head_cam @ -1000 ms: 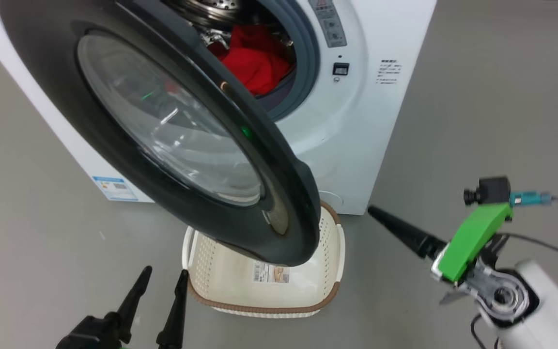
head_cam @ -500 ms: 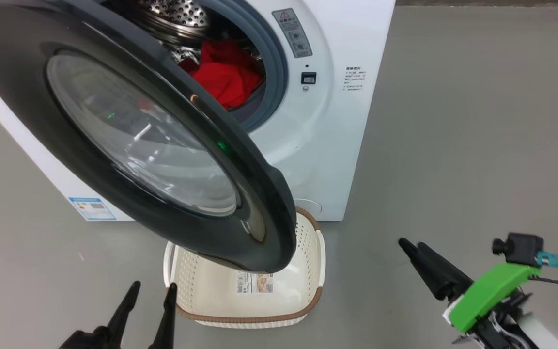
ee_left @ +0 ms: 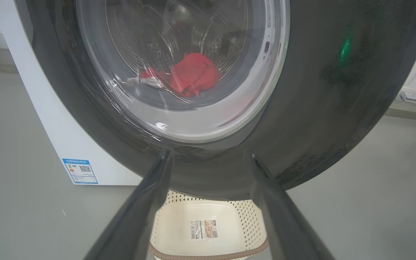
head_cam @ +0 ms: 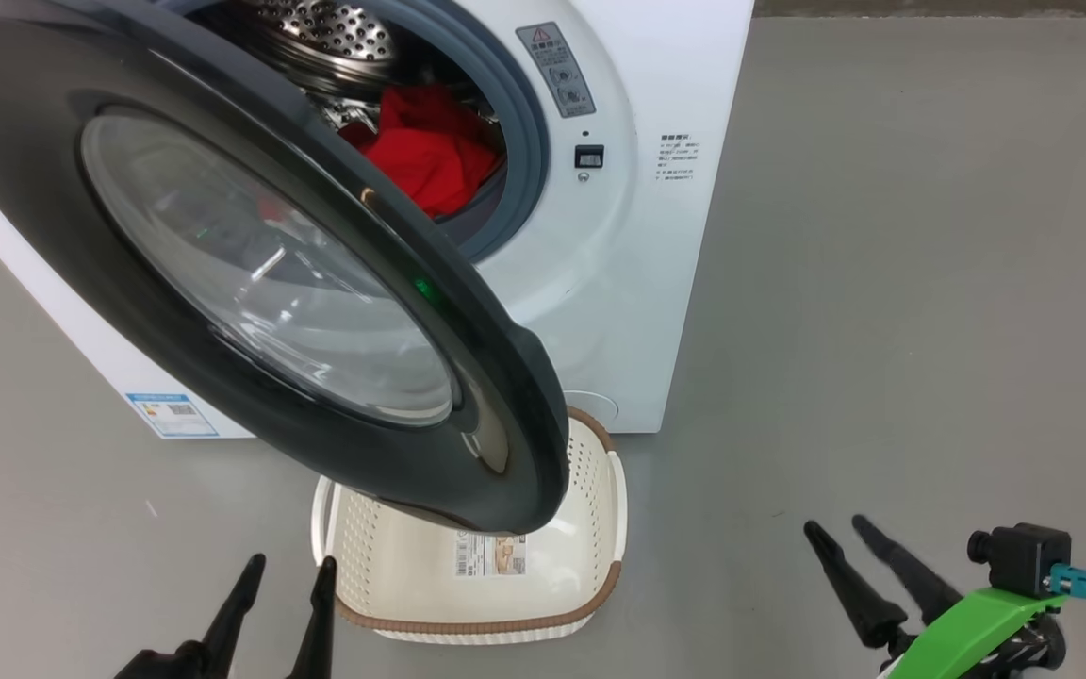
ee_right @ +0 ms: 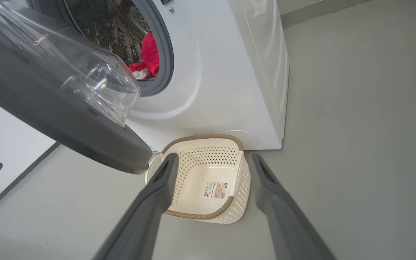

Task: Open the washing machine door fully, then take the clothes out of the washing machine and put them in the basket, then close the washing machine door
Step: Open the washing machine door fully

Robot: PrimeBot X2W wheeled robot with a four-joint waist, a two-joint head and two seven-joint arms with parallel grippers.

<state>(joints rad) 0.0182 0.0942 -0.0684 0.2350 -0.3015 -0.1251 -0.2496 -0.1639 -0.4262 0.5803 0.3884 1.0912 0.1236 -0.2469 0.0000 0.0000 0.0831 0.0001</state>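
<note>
The washing machine door (head_cam: 505, 415), black-rimmed with a clear bowl window, stands partly open and overhangs the cream basket (head_cam: 477, 624) on the floor. Red clothes (head_cam: 425, 151) lie in the steel drum of the white washing machine (head_cam: 618, 283). My left gripper (head_cam: 290, 561) is open, low at the left, just short of the basket's near left corner. In the left wrist view its fingers (ee_left: 208, 155) point at the door (ee_left: 338, 108), with the clothes (ee_left: 191, 74) visible through the glass. My right gripper (head_cam: 833, 523) is open at the lower right, apart from everything. Its wrist view (ee_right: 213, 156) looks toward the basket (ee_right: 200, 169).
Bare grey floor (head_cam: 929, 283) stretches to the right of the machine. A blue label (head_cam: 171, 415) sits low on the machine's left side. A warning sticker and a small latch (head_cam: 588, 157) are beside the drum opening. The basket holds just a paper sticker (head_cam: 489, 554).
The head camera has shifted, so the whole picture has slid. My right gripper has drawn back from beside the machine to the lower right. The door and left gripper look unchanged.
</note>
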